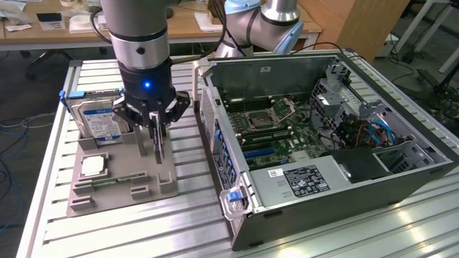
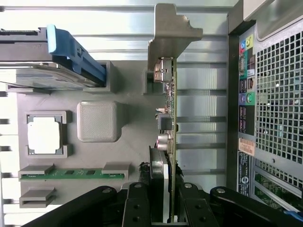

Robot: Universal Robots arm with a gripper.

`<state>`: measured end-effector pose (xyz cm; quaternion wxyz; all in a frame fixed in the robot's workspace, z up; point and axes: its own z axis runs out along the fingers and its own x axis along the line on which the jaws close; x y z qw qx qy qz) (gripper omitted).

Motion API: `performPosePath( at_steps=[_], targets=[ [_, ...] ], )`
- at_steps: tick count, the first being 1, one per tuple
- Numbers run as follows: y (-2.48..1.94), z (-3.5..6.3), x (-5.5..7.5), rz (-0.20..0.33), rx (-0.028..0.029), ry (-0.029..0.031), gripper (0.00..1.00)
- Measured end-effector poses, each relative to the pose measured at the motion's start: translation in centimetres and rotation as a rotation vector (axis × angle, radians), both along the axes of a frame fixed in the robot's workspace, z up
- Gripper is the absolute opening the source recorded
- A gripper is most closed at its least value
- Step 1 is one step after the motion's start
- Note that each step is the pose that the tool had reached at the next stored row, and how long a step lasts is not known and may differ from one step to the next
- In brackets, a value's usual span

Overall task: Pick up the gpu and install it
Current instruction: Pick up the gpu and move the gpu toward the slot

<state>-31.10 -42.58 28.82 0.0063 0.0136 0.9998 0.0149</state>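
Observation:
The gpu [image 1: 158,148], a thin dark card with a silvery metal bracket, stands on edge over the grey holder [image 1: 143,164] at the exterior view's left. My gripper [image 1: 156,126] comes straight down on it and is shut on its upper edge. In the wrist view the gpu [image 2: 172,94] runs edge-on away from my gripper [image 2: 163,213], with the black fingers [image 2: 137,208] on either side of it. I cannot tell whether its lower edge is clear of the holder's slot. The open computer case [image 1: 401,177] lies at the exterior view's right with its motherboard [image 1: 265,123] exposed.
The holder [image 2: 128,142] also carries a silver hard drive [image 1: 100,121] with a blue clip, a square silver chip [image 1: 93,165] and a green memory stick [image 2: 71,174]. The case's rear wall [image 2: 274,94] stands close beside the card. A second robot arm [image 1: 258,27] is behind the case.

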Motion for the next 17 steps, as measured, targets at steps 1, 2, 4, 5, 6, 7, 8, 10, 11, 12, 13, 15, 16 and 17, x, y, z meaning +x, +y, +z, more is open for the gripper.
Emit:
performPosePath(
  at_steps=[1,2,4,5,6,7,8,10,11,12,13,15,16,17],
  targets=[
    [0.0,0.1,0.0,0.0,0.0,0.0,0.28],
    [0.0,0.2,0.0,0.0,0.0,-0.0001,0.28],
    [0.0,0.4,0.0,0.0,0.0,-0.0001,0.28],
    [0.0,0.49,0.0,0.0,0.0,0.0,0.28],
    [0.0,0.6,0.0,0.0,-0.0001,0.0,0.28],
    [0.0,0.7,0.0,0.0,0.0,-0.0001,0.28],
    [0.0,0.79,0.0,0.0,0.0,0.0,0.28],
    [0.0,0.99,0.0,0.0,0.0,-0.0001,0.28],
    [0.0,1.1,0.0,0.0,0.0,0.0,0.28],
    [0.0,1.21,0.0,0.0,0.0,-0.0001,0.28],
    [0.0,1.32,0.0,0.0,0.0,0.0,0.28],
    [0.0,1.53,0.0,0.0,0.0,-0.0001,0.28],
    [0.0,1.64,0.0,0.0,-0.0001,0.0,0.28],
    [0.0,1.75,0.0,0.0,0.0,-0.0001,0.28]
  ],
)
